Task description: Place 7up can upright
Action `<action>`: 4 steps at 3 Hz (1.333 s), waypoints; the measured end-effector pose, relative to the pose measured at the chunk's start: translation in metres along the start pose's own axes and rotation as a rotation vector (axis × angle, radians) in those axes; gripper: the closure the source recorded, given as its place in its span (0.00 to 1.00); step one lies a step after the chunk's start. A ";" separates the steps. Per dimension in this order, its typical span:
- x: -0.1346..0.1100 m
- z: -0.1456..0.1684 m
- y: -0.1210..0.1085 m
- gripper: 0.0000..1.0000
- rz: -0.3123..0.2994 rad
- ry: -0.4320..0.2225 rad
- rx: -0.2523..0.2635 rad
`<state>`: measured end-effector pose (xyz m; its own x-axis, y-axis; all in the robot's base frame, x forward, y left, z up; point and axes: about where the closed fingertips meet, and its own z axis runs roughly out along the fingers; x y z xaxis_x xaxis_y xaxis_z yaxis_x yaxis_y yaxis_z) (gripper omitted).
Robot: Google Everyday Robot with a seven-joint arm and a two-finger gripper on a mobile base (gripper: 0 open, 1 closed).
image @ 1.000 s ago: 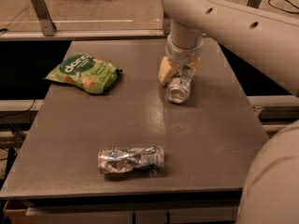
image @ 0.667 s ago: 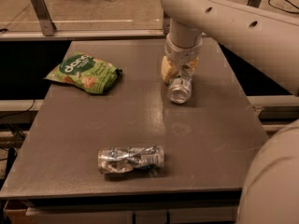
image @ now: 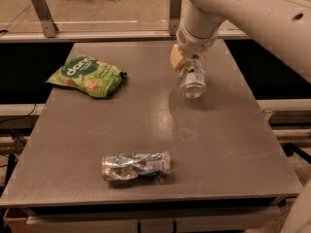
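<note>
The 7up can point(image: 193, 80), silvery-white with green patches, hangs tilted with its bottom end toward the camera, just above the far right part of the grey table point(image: 228, 149). My gripper point(image: 186, 66) comes down from the big white arm point(image: 233, 8) and is shut on the can's upper part. One tan finger point(image: 177, 58) shows on the can's left side; the other shows partly on the right side. A faint reflection lies on the table below the can.
A flat green snack bag point(image: 86, 74) lies at the far left of the table. A crumpled silvery metal can point(image: 136, 165) lies on its side near the front edge. A metal rail with posts point(image: 43, 12) runs behind the table.
The gripper and the can have risen a little and shifted slightly right, so the can is off the table surface. The bag and the crumpled can have not moved.
</note>
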<state>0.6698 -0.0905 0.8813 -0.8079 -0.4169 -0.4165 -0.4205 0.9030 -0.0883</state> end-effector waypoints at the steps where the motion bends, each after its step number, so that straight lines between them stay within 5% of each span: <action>1: -0.017 -0.022 -0.004 1.00 -0.094 -0.124 -0.068; 4: -0.022 -0.058 -0.026 1.00 -0.214 -0.537 -0.462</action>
<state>0.6751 -0.1110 0.9451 -0.4251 -0.3636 -0.8289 -0.7730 0.6223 0.1234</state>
